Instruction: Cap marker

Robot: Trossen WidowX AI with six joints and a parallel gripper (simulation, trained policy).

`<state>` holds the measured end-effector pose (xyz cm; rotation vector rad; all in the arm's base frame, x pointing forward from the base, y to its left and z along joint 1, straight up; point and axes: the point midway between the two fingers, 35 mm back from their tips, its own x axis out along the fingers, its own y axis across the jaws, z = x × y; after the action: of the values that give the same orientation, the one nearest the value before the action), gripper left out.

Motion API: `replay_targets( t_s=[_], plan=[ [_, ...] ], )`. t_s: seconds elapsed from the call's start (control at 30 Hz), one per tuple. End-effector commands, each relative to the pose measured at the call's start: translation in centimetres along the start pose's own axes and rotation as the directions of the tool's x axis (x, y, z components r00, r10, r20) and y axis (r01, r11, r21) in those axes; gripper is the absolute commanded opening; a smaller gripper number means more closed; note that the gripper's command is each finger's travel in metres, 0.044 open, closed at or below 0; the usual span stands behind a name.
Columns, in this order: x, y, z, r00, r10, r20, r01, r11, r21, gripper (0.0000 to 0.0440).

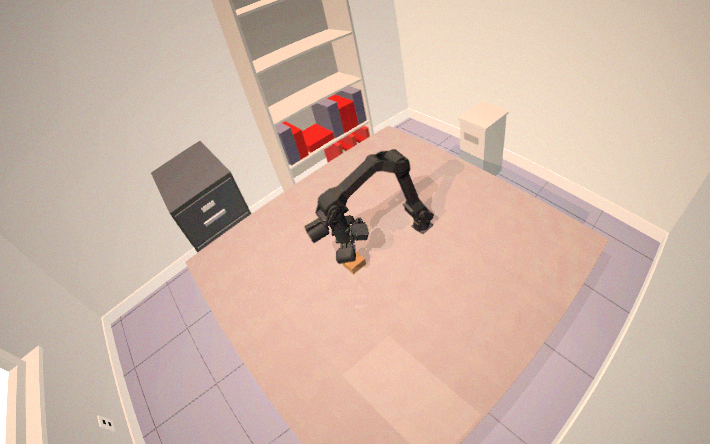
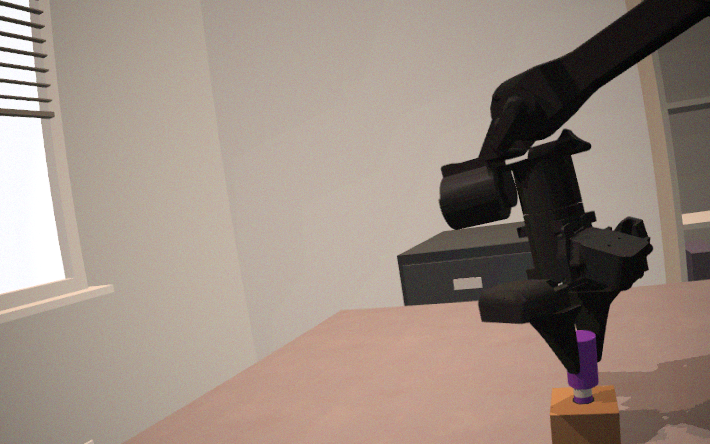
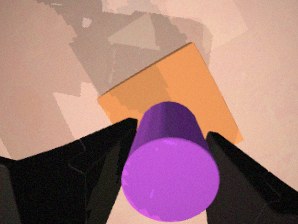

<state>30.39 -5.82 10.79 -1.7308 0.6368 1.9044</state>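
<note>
Two black fingers of the gripper (image 1: 350,255) (image 2: 586,365) (image 3: 172,129) are closed around the purple cap (image 2: 586,358) (image 3: 170,179), one on either side of it. The cap sits over the marker (image 2: 583,393), its long axis close to vertical and nearly in line with the marker's. Its closed, round end points up, facing the wrist camera, and its open end points down towards the block (image 1: 357,267) (image 2: 584,429) (image 3: 195,95). Below the cap's lower rim shows a short pale band of the marker, with a purple ring beneath it at the block's top; whether the cap is fully on, I cannot tell. The marker stands upright in the orange block, which rests on the pinkish table (image 1: 429,308) (image 2: 291,380) (image 3: 265,75). From above, the gripper partly covers the block and hides the cap. The arm (image 1: 360,176) (image 2: 611,71) reaches over from its base and bends down to the cap.
</note>
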Motion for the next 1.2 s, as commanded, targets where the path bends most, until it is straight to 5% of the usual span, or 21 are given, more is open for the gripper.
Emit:
replay_targets(
  t_s=[0.0, 1.17],
  plan=[
    [1.59, 0.49, 0.9, 0.998, 0.026, 0.056, -0.026, 1.0, -0.016, 0.0078],
    [1.95, 0.69, 0.66, 0.998, 0.033, 0.044, -0.031, 0.998, -0.045, 0.0134]
  ],
)
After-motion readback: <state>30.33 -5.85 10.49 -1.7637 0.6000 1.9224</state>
